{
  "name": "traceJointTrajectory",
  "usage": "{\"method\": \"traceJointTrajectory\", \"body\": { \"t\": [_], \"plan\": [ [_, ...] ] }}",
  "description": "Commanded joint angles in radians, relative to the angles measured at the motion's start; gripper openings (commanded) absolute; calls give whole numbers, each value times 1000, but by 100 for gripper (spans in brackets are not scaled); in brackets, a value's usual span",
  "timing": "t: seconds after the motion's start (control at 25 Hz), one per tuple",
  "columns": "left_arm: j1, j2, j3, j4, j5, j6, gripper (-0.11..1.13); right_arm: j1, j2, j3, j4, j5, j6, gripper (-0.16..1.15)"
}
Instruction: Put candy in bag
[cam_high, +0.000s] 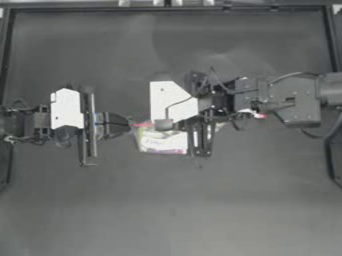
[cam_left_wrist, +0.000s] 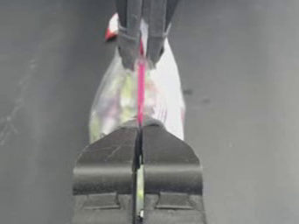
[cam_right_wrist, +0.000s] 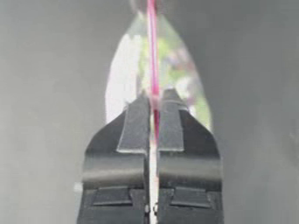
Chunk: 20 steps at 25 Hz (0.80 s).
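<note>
The bag (cam_high: 162, 142) is a clear pouch with multicoloured contents, held off the dark table by its pink seal strip (cam_left_wrist: 140, 94). At one end of that strip my left gripper (cam_left_wrist: 140, 124) is shut on it, reaching in from the left (cam_high: 132, 124). My right gripper (cam_right_wrist: 153, 98) pinches the strip's other end (cam_left_wrist: 142, 61), so the strip is stretched straight between the two. A tiny red-and-white candy (cam_left_wrist: 111, 28) lies on the table beyond the right gripper, under the right arm (cam_high: 260, 116) and outside the bag.
The dark table (cam_high: 167, 210) has a raised rim along its back and sides. The right arm's wrist (cam_high: 287, 97) hangs over the table's right half.
</note>
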Motion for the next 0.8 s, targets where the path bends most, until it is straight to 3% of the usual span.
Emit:
{"method": "traceJointTrajectory", "body": {
  "t": [0.04,0.8],
  "plan": [
    [3,-26,3,2,2,-2,3,-23,-49,32,-15,17,23,5],
    [3,-28,14,2,0,-2,3,-25,-190,206,-83,18,160,5]
  ]
}}
